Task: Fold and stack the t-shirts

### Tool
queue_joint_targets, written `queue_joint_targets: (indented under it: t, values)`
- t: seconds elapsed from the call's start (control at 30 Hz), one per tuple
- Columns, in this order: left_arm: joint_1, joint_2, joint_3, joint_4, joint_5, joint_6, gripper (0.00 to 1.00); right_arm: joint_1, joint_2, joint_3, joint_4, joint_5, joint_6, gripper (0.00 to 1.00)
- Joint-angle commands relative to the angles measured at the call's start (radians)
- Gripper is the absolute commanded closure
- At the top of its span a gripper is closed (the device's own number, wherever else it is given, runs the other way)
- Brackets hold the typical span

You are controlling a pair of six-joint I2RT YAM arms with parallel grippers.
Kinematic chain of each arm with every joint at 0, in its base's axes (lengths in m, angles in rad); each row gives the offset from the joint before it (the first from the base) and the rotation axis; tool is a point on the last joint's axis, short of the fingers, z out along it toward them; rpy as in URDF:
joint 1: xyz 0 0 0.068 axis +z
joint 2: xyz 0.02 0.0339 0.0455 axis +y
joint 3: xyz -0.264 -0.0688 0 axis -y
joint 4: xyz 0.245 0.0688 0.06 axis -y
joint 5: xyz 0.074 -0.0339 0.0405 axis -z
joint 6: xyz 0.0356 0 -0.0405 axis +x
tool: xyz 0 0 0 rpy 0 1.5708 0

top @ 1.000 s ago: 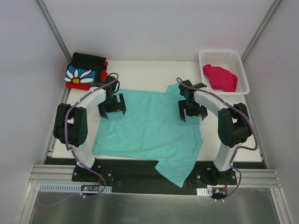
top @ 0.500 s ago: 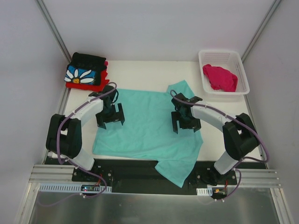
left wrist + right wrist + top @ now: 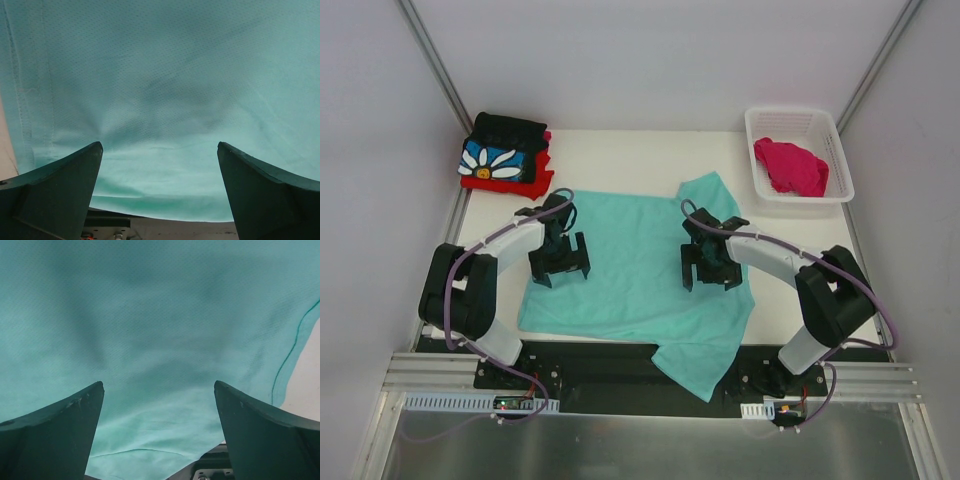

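left gripper and right gripper spread wide and empty, held low over the flattened mint-teal t-shirt

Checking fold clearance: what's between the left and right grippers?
Only flat mint-teal t-shirt cloth spans the stretch between the left gripper and the right gripper; nothing else lies on it. The top view shows this best.

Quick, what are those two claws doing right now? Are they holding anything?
Left gripper: open, holding nothing, over the mint-teal shirt.
Right gripper: open, holding nothing, over the same shirt.
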Motion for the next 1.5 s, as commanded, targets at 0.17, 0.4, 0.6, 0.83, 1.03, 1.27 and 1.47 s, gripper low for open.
queue_joint_targets:
  t: [0.17, 0.4, 0.6, 0.83, 1.03, 1.27, 1.47]
  values:
    - [-0.026, 0.038, -0.001, 0.003, -0.022, -0.019, 0.01, 0.024, 0.054, -0.014, 0.037, -0.009, 0.041, 0.04]
    - [-0.026, 0.11, 0.024, 0.008, -0.039, -0.016, 0.01, 0.022, 0.11, 0.017, 0.055, -0.013, 0.035, 0.04]
    - [-0.026, 0.164, 0.058, 0.015, -0.039, -0.013, 0.01, 0.013, 0.166, 0.062, 0.057, -0.015, 0.02, 0.04]
    - [-0.026, 0.24, 0.143, 0.023, -0.048, -0.016, 0.01, -0.047, 0.207, 0.146, 0.034, -0.018, -0.035, 0.04]
    - [-0.017, 0.32, 0.237, 0.021, -0.048, -0.005, 0.01, -0.157, 0.228, 0.212, 0.017, -0.036, -0.104, 0.04]
    - [0.027, 0.379, 0.39, -0.028, -0.048, 0.032, 0.01, -0.262, 0.267, 0.305, -0.028, -0.055, -0.204, 0.04]
    - [0.086, 0.466, 0.604, -0.104, -0.059, 0.05, 0.01, -0.318, 0.349, 0.465, -0.084, -0.07, -0.255, 0.04]
